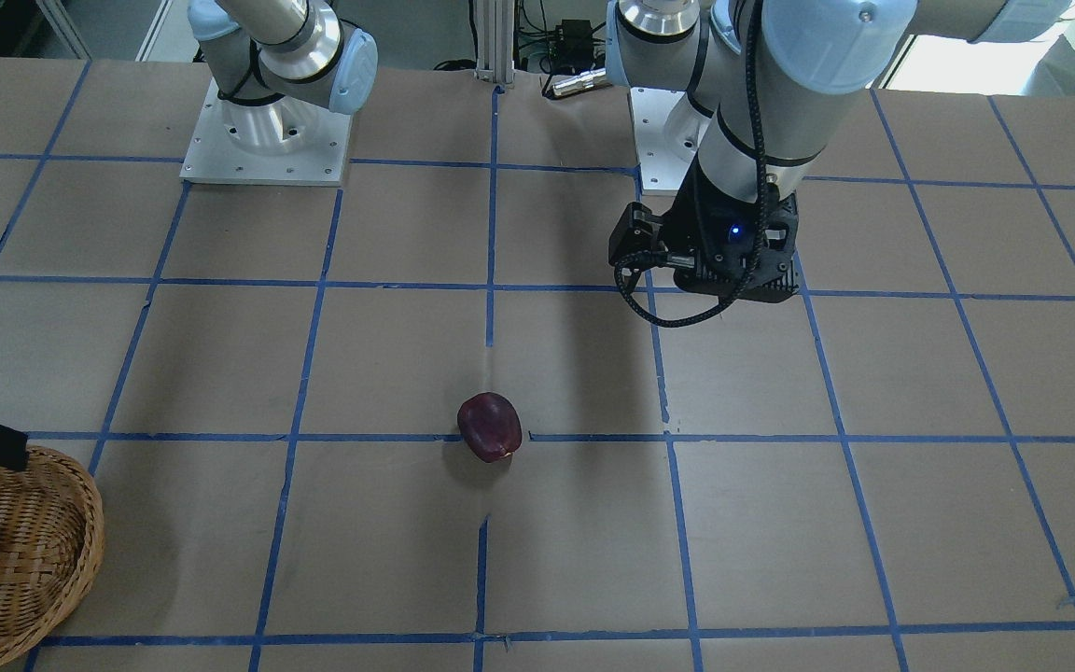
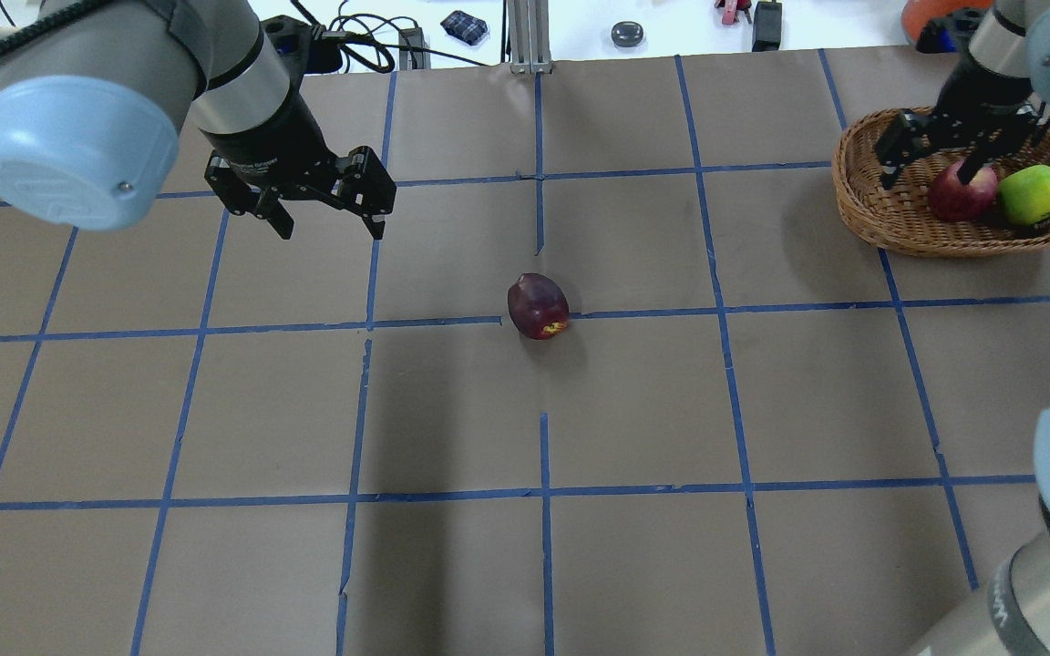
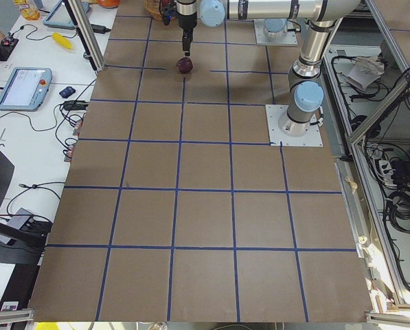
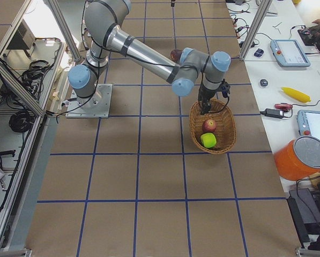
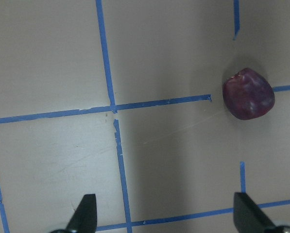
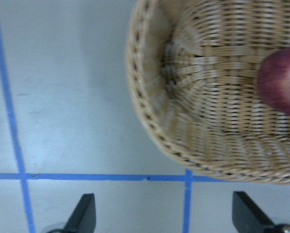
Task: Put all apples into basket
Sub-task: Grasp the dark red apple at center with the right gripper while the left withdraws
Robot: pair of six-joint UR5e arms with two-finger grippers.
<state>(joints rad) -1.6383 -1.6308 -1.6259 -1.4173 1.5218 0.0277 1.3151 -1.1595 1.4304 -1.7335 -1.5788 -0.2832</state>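
The dark maroon apple (image 2: 538, 306) lies on the table near the middle; it also shows in the left wrist view (image 5: 247, 93). My left gripper (image 2: 331, 226) hangs open and empty above the table, to the apple's left and a little beyond it. The wicker basket (image 2: 862, 205) stands at the far right and holds the red apple (image 2: 961, 191) and the green apple (image 2: 1035, 194). My right gripper (image 2: 931, 173) is open and empty over the basket's left part, just beside the red apple (image 6: 283, 80).
The table is brown paper with a blue tape grid. Both arm bases stand at the robot's edge (image 1: 267, 140). Cables and small devices (image 2: 466, 25) lie beyond the far edge. An orange container (image 4: 302, 158) and tablets sit on the side bench.
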